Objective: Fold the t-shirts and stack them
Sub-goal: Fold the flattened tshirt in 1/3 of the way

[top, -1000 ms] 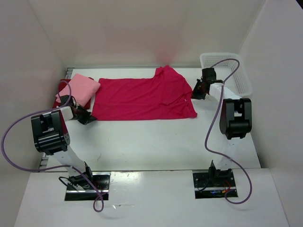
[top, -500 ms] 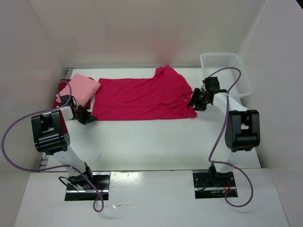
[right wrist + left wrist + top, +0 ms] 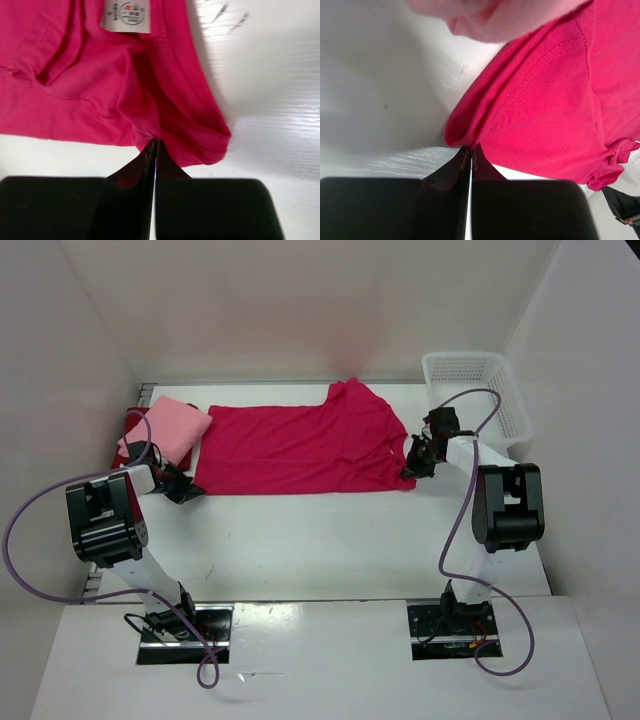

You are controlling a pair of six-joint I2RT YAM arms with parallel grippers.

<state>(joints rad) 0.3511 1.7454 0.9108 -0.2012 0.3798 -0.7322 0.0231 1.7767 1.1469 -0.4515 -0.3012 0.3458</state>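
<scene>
Now, the magenta shirt [image 3: 300, 445] lies spread out flat across the far half of the tabletop [image 3: 320, 530], its length running left to right, with one sleeve poking toward the back wall. Its white label [image 3: 127, 12] shows inside the neck opening at the right end.

My right hand [image 3: 410, 465] is down at that right end, at the near corner by the neck. Its two fingers are pressed together, and in the right wrist view the cloth puckers into the tips, so a small fold of the shirt is pinched there.

My left hand [image 3: 180, 485] is at the opposite end, on the near left corner of the same shirt. Its fingers are also pressed together, with the rolled hem meeting the tips. It looks like a pinch on the edge, though only a sliver of cloth could be between them.

Just beyond my left hand, the light pink shirt [image 3: 170, 428] sits folded on top of the dark red shirt [image 3: 133, 423] in the far left corner, right beside the magenta shirt's left end.

A white mesh basket [image 3: 480, 390] stands in the far right corner, near my right arm.
</scene>
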